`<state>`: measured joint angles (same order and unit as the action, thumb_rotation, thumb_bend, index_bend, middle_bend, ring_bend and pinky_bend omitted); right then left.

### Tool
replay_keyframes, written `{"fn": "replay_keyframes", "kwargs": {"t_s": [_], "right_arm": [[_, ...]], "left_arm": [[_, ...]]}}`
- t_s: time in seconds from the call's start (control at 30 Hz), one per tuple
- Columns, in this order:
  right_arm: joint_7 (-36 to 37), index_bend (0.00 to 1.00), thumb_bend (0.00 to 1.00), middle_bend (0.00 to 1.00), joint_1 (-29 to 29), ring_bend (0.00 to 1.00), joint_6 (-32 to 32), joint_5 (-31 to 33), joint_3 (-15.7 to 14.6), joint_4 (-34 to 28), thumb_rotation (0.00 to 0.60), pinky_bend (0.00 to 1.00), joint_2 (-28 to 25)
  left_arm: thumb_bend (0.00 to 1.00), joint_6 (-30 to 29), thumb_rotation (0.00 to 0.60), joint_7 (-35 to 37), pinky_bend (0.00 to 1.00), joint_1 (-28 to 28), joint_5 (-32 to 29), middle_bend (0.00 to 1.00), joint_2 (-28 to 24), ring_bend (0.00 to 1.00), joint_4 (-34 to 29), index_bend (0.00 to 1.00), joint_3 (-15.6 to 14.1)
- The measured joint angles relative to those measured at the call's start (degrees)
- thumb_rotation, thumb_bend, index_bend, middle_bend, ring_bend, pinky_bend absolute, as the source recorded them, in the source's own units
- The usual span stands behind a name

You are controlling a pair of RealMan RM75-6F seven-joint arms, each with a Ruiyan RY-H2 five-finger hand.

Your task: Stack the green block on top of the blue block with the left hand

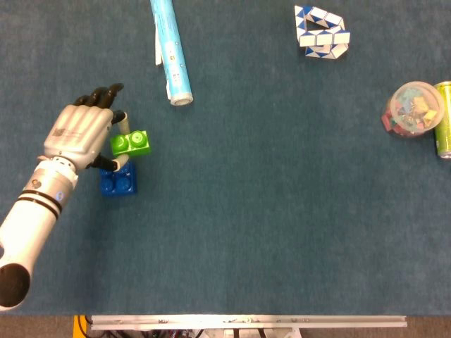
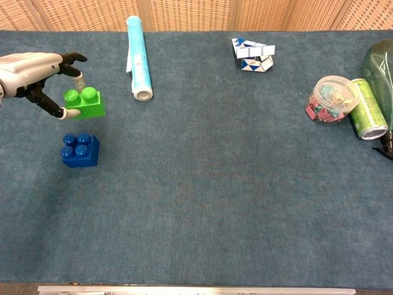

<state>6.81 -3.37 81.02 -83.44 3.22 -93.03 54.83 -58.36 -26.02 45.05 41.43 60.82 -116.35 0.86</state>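
My left hand point(image 1: 79, 136) point(image 2: 34, 70) pinches the green block point(image 1: 131, 143) point(image 2: 84, 103) between thumb and a finger and holds it in the air. The blue block point(image 1: 118, 180) point(image 2: 80, 150) sits on the blue cloth just below and slightly to the near side of the green one. In the chest view a clear gap shows between the two blocks. The green block's studs face up. My right hand appears in neither view.
A light blue roll point(image 1: 170, 48) point(image 2: 136, 56) lies behind the blocks. A blue-and-white folding puzzle point(image 1: 321, 32) point(image 2: 253, 54) is at the back. A clear tub of small pieces point(image 1: 412, 109) point(image 2: 331, 98) and a green can point(image 1: 444, 118) point(image 2: 367, 109) are at the right.
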Motion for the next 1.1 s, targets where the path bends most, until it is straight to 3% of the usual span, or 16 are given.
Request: {"fn": "replay_keyframes", "kwargs": {"t_s": [0.63, 1.1], "right_arm": [[-0.59, 0.22, 0.1, 0.26, 0.23, 0.13, 0.5, -0.13, -0.1, -0.21, 0.6, 0.14, 0.02], [-1.13, 0.22, 0.1, 0.26, 0.25, 0.13, 0.54, -0.12, -0.17, -0.29, 0.6, 0.14, 0.15]], "left_arm": [[0.28, 4.79, 0.6, 8.28, 0.11, -4.54, 5.52, 0.0, -2.21, 0.0, 2.88, 0.49, -1.59], [0.28, 8.39, 0.6, 15.52, 0.11, -7.53, 12.89, 0.0, -0.47, 0.0, 8.63, 0.5, -1.78]]}}
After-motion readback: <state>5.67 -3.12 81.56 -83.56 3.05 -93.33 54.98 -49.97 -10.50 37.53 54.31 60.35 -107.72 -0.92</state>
